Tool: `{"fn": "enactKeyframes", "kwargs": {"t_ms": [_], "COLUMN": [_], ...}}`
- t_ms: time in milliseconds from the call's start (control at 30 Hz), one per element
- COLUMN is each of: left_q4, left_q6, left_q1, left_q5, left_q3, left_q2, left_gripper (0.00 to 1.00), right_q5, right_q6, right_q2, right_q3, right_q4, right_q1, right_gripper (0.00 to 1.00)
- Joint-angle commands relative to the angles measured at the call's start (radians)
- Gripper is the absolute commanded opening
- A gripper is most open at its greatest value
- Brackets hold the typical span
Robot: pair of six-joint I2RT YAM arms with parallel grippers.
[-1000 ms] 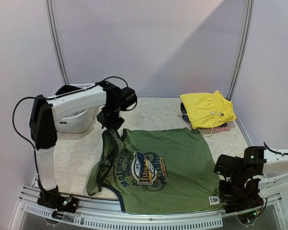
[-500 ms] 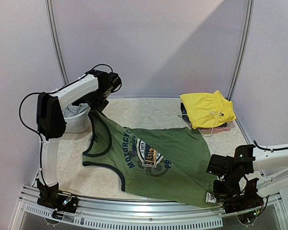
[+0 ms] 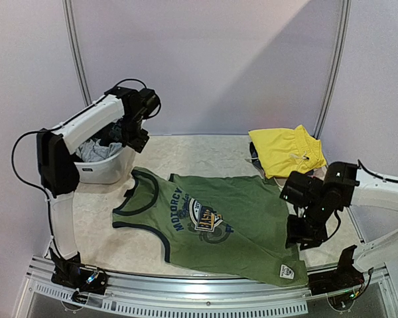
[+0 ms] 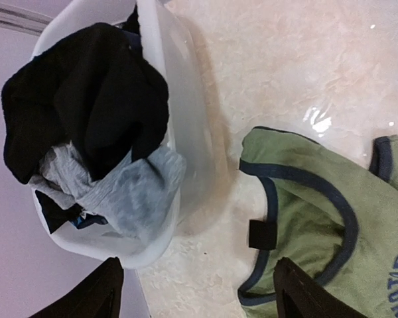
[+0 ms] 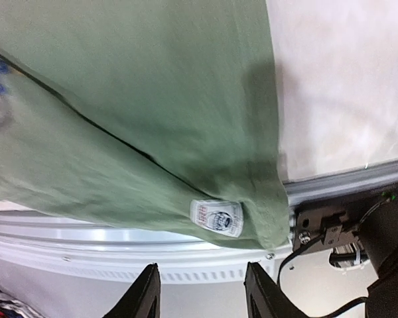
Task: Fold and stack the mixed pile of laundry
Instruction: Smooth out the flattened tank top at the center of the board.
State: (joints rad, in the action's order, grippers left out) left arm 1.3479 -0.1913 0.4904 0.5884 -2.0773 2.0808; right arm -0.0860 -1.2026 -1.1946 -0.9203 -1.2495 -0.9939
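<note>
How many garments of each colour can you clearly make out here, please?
Green shirt: 1
Yellow garment: 1
Black garment, in the tub: 1
Grey garment, in the tub: 1
Total: 4 clearly seen; pieces under the yellow one and deeper in the tub are too hidden to count.

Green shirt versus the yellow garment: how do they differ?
The green shirt lies spread flat, graphic up, near the front edge; the yellow garment is folded compact at the far right. The green shirt covers more table than the yellow garment. Green shirt has navy trim; yellow garment a white drawstring. The green shirt rests on the table, the yellow garment on other garments.
</note>
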Motion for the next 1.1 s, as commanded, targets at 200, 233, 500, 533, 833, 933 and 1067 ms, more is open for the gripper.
{"fn": "enactKeyframes", "kwargs": {"t_ms": [200, 233, 500, 533, 833, 933, 1067], "left_q4": [0.077, 0.051, -0.208, -0.229, -0.472, -0.537, -0.645], "left_q6": [-0.217, -0.243, -0.451, -0.466, -0.581, -0.581, -0.571], "left_q1": [0.022, 0.022, -0.027, -0.036, -0.169, -0.186, -0.191], "left_q5": [-0.249, -0.279, -0.548, -0.562, -0.664, -0.673, -0.692], "left_q3": [0.462, 0.539, 1.008, 1.04, 1.316, 1.361, 1.387], "left_q2": [-0.502, -0.55, -0.829, -0.843, -0.932, -0.886, -0.803], "left_gripper": [0.77, 0.76, 0.69, 0.69, 0.6, 0.57, 0.54], "right_q5": [0.178, 0.172, 0.071, 0.06, -0.025, -0.033, -0.047], "right_q6": [0.346, 0.37, 0.469, 0.474, 0.509, 0.532, 0.564], "right_q2": [-0.32, -0.376, -0.645, -0.667, -0.812, -0.821, -0.817], "right_q3": [-0.532, -0.568, -0.773, -0.788, -0.829, -0.832, -0.82], "right_q4": [-0.027, 0.002, 0.154, 0.166, 0.257, 0.266, 0.276], "right_q1": [0.17, 0.186, 0.315, 0.329, 0.434, 0.439, 0.439], "right_gripper": [0.37, 0.35, 0.24, 0.23, 0.12, 0.11, 0.11]}}
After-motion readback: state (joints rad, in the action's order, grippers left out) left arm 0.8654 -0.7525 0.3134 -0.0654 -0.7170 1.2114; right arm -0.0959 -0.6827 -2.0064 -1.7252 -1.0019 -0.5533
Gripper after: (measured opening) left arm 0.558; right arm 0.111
